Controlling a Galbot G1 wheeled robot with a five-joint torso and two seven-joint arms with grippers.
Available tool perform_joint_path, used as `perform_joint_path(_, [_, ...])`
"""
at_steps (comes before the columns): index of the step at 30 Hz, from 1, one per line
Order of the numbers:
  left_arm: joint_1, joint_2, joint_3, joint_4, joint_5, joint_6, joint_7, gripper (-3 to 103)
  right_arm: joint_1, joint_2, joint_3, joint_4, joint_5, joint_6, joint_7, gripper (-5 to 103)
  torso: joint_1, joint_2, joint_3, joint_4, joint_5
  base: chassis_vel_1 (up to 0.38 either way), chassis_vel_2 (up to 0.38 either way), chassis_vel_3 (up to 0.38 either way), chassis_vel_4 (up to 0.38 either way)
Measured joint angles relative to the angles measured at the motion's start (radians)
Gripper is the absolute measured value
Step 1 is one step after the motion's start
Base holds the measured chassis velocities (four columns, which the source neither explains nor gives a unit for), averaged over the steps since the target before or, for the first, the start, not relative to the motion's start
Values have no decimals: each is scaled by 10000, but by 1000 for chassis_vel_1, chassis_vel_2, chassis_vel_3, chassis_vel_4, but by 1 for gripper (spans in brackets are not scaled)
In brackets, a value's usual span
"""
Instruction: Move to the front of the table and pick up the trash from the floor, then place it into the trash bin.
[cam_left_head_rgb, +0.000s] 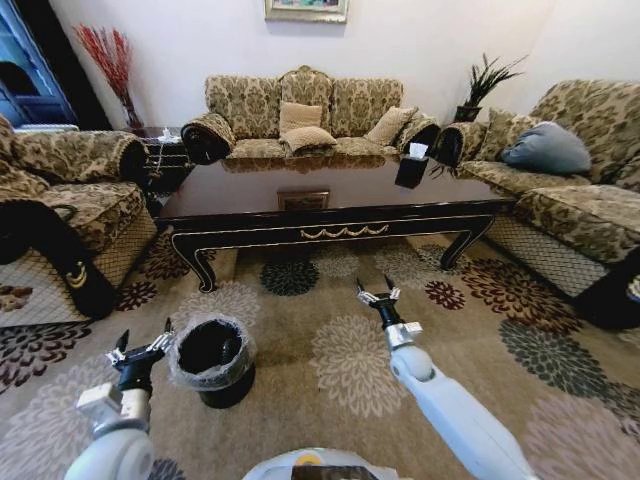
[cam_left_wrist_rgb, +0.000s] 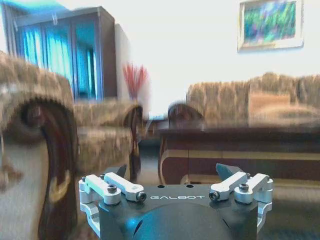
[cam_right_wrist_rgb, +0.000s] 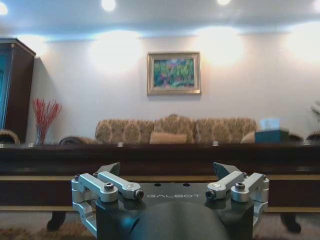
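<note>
The dark wooden table (cam_left_head_rgb: 340, 212) with gold ornament stands across the carpet ahead. It also fills the middle distance of both wrist views (cam_left_wrist_rgb: 240, 150) (cam_right_wrist_rgb: 160, 160). The black trash bin (cam_left_head_rgb: 212, 358), lined with a greyish bag, sits on the carpet at my lower left. My left gripper (cam_left_head_rgb: 146, 334) (cam_left_wrist_rgb: 172, 170) is open, just left of the bin at rim height. In front of the table's apron my right gripper (cam_left_head_rgb: 374, 284) (cam_right_wrist_rgb: 167, 167) hangs open over the carpet. Nothing is between either pair of fingers. I see no trash on the patterned floor.
Patterned sofas enclose the table on the left (cam_left_head_rgb: 70, 210), back (cam_left_head_rgb: 300, 115) and right (cam_left_head_rgb: 580, 190). A black tissue box (cam_left_head_rgb: 411, 170) sits on the table. Floral carpet (cam_left_head_rgb: 350, 360) lies open between my arms.
</note>
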Motion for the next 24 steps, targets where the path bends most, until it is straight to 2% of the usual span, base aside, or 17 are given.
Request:
perform_joint_path(2, [-62,-437,119,59,338,-409,122,100,-428,-9,455,448,-124,-97,-15,100,0,-1,0,-1,0,0,0,0,0])
perform_joint_path(3, [-62,-437,119,59,338,-409,122,100,-428,-9,455,448,-124,-97,-15,100,0,-1,0,-1,0,0,0,0,0])
perform_joint_path(7, [106,-1149,399,615,1118,-1279,327,100,-1362,27,1366,1198,-617,-197,-169,100,0,0,2,0,-2,0,0,0,0])
perform_joint_path(15, [393,-1529,632,830,1423,-1726,398,100,-1859,94,1974,1631,-948,-224,-143,100,0,0,2,2,0,0,0,0,0])
perform_joint_path(24, [626,-1518,668,986,1155,-1759,535,100,-2166,376,2237,1803,-814,-215,-193,100,0,0,2,1,-2,0,0,0,0])
